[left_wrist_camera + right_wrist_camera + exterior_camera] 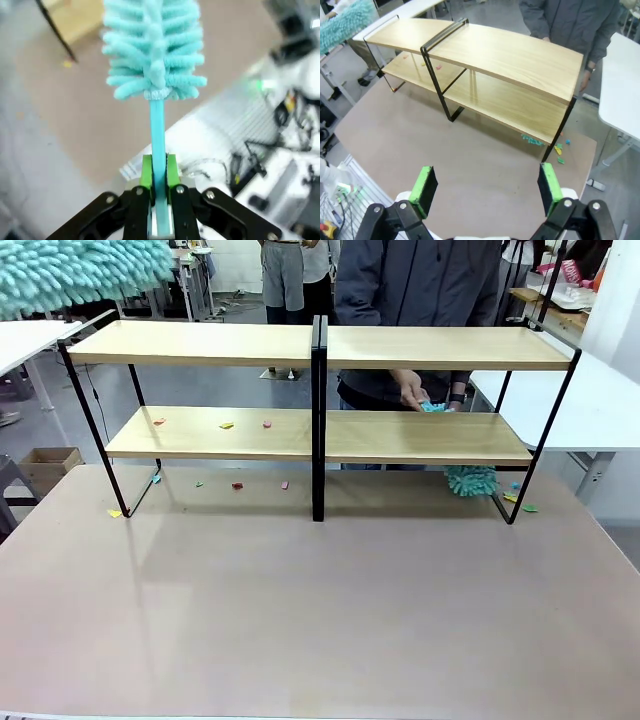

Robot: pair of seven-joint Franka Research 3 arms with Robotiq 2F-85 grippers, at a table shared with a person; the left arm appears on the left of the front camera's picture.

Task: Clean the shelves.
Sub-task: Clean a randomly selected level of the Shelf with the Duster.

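Brown table (320, 620) under shelves (200, 343), left claw (159, 170) pinching teal duster (152, 45) handle, right claw (487, 182) spread wide

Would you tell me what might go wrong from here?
The left gripper pinches the duster by its thin handle; pressing on a board might twist it loose. The person's hand is at the lower right board, so a sweep there could hit it. Scraps swept off the lower left board may land on the table.
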